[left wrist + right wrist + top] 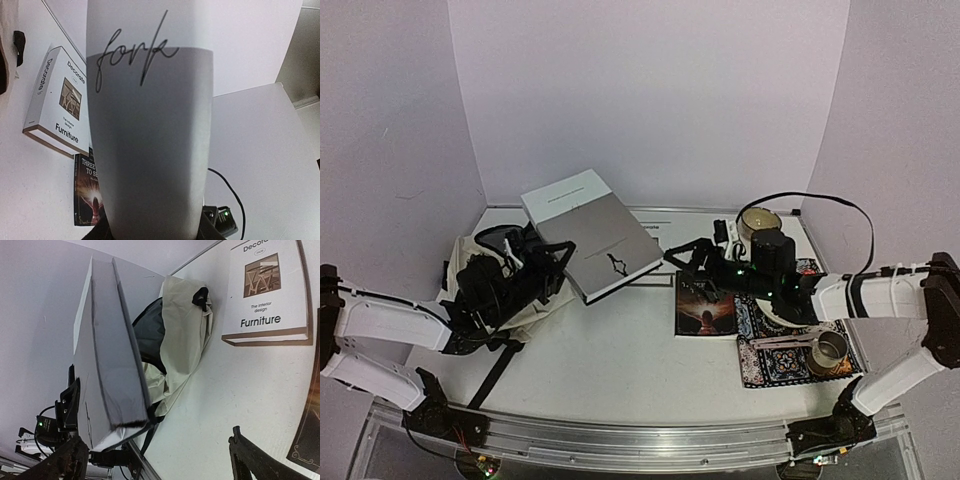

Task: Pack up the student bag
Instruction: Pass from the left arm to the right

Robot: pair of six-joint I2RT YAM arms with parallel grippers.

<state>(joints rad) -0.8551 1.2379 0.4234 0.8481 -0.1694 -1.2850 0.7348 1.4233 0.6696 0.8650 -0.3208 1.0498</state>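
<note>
The student bag (pixel 480 250) lies crumpled at the table's left, cream with black straps, partly under my left arm; in the right wrist view the bag (pixel 187 335) gapes with a dark inside. A large grey-and-white book (pixel 598 235) hangs tilted just right of the bag. My left gripper (pixel 545 258) is shut on the book's near-left edge. In the left wrist view the book (pixel 150 140) fills the middle and hides most of the left gripper (pixel 155 232). My right gripper (pixel 682 256) stands open just off the book's right corner. Nothing is between the right gripper's (pixel 160 457) fingers.
A white "Decorate Furniture" book (pixel 265 295) lies flat on the table, with a dark paperback (pixel 705 305) beside it. A patterned mat (pixel 775 360) holds a metal cup (pixel 830 350). A round tin (pixel 760 220) sits at the back right.
</note>
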